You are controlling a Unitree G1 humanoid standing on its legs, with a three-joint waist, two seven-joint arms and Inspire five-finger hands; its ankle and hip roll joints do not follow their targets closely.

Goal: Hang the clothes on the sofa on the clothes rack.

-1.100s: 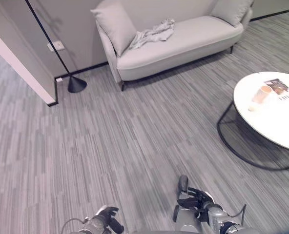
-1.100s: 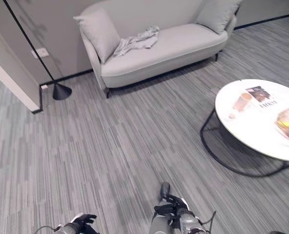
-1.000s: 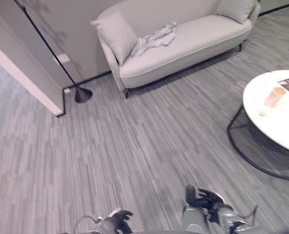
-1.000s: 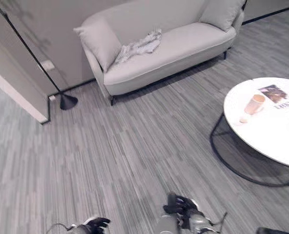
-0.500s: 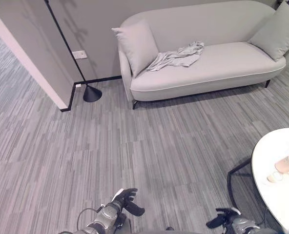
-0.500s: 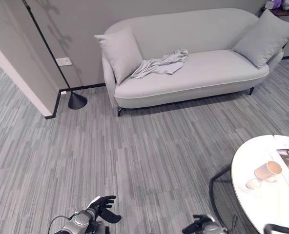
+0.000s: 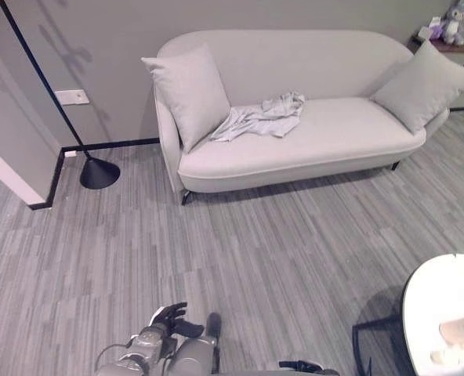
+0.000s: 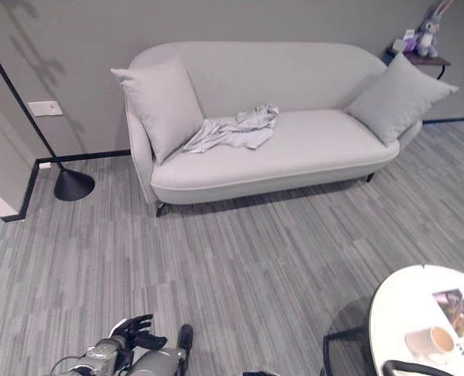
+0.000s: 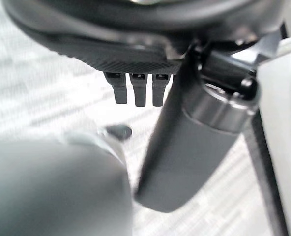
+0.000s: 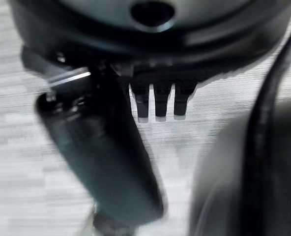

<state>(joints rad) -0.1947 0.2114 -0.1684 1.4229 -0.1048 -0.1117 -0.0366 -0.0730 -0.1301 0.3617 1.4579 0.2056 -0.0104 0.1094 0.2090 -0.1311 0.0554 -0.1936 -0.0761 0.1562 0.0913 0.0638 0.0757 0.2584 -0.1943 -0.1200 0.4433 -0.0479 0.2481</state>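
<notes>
A crumpled light grey garment (image 7: 259, 116) lies on the seat of the pale grey sofa (image 7: 318, 149), just beside its left cushion (image 7: 189, 90). My left hand (image 7: 165, 321) hangs low near the bottom edge of the view, far from the sofa, with a stretch of carpet in between. Its fingers are relaxed and hold nothing, as the left wrist view shows past its thumb (image 9: 194, 147). A dark tip of my right hand (image 7: 299, 365) peeks in at the bottom edge. In the right wrist view its thumb (image 10: 101, 162) and fingers hang loose over the carpet, holding nothing.
A black floor lamp stands with its base (image 7: 99, 174) left of the sofa, next to a wall corner (image 7: 12, 164). A round white table (image 7: 444, 305) with a cup (image 7: 459, 329) sits at the lower right. A second cushion (image 7: 424, 86) leans at the sofa's right end.
The camera has swung, so the sofa now sits centred and square-on and the table has slid to the lower right corner. My right hand has drifted almost out of the picture.
</notes>
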